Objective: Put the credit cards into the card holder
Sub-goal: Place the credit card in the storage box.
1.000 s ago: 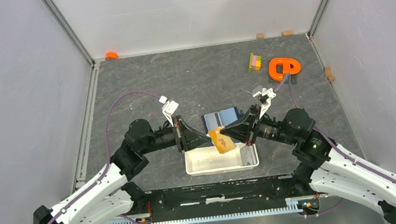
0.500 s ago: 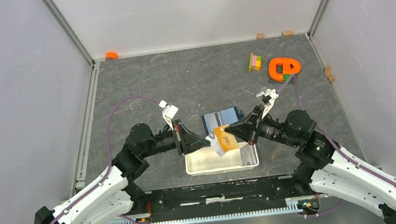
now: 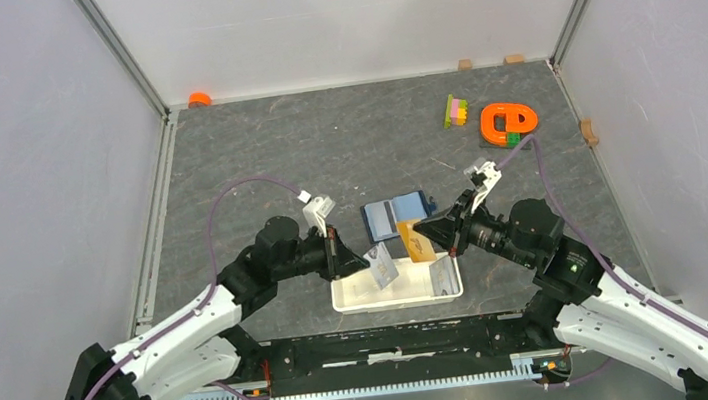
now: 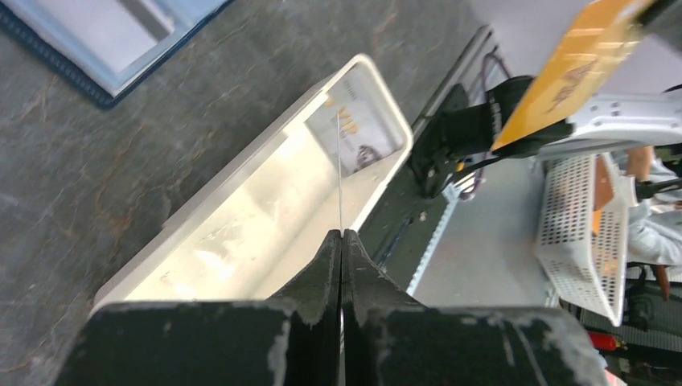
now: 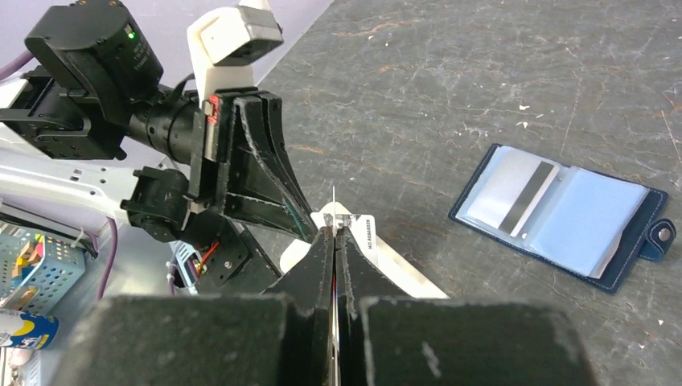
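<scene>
The card holder (image 3: 397, 215) lies open on the table, blue inside, also in the right wrist view (image 5: 563, 213). My left gripper (image 3: 362, 259) is shut on a greyish credit card (image 3: 382, 266) above the white tray (image 3: 351, 301). In the left wrist view (image 4: 341, 233) that card is edge-on (image 4: 340, 177). My right gripper (image 3: 431, 232) is shut on an orange card (image 3: 415, 239) just in front of the holder. That card is edge-on in the right wrist view (image 5: 333, 211). Another card (image 3: 444, 275) leans in the tray's right end.
An orange ring-shaped toy (image 3: 507, 122) and a stack of coloured blocks (image 3: 457, 110) sit at the back right. An orange cap (image 3: 199, 99) lies at the back left corner. Small wooden blocks (image 3: 589, 131) line the right and back edges. Walls close in both sides.
Both grippers met at the orange card over the tray. Now they are apart: the left has come down with the greyish card, the right has moved the orange card slightly to the right.
</scene>
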{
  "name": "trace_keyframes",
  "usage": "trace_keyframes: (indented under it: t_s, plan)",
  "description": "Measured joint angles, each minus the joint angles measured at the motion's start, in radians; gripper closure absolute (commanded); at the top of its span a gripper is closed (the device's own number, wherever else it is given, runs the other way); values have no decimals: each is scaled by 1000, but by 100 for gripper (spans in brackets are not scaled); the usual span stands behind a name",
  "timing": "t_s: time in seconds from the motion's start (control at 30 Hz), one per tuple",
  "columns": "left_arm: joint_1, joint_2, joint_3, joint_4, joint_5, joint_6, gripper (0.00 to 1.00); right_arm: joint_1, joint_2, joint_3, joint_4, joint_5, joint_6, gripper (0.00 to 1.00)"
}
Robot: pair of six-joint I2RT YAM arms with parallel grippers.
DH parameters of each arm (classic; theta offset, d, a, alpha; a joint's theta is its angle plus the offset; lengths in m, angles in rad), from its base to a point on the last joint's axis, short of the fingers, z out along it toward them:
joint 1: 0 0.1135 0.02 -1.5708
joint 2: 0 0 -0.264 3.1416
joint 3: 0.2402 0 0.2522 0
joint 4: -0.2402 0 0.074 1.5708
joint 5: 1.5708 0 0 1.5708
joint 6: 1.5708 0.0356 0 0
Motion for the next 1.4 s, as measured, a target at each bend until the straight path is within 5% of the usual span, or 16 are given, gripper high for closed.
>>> trace_keyframes:
  t_s: [0.3, 0.63, 1.13, 1.4]
  plan:
    - [-14, 85, -81, 51, -11, 64, 98, 0, -2, -26, -22, 14, -22, 100]
    - [-138, 293, 2, 110, -42, 116, 98, 0, -6, -32, -29, 34, -32, 100]
    - [-333, 508, 219, 88, -328, 95, 97, 0, -1, -30, -161, 349, -14, 100]
    - [-414, 621, 344, 49, -383, 90, 60, 0, -8, -30, -171, 413, -15, 100]
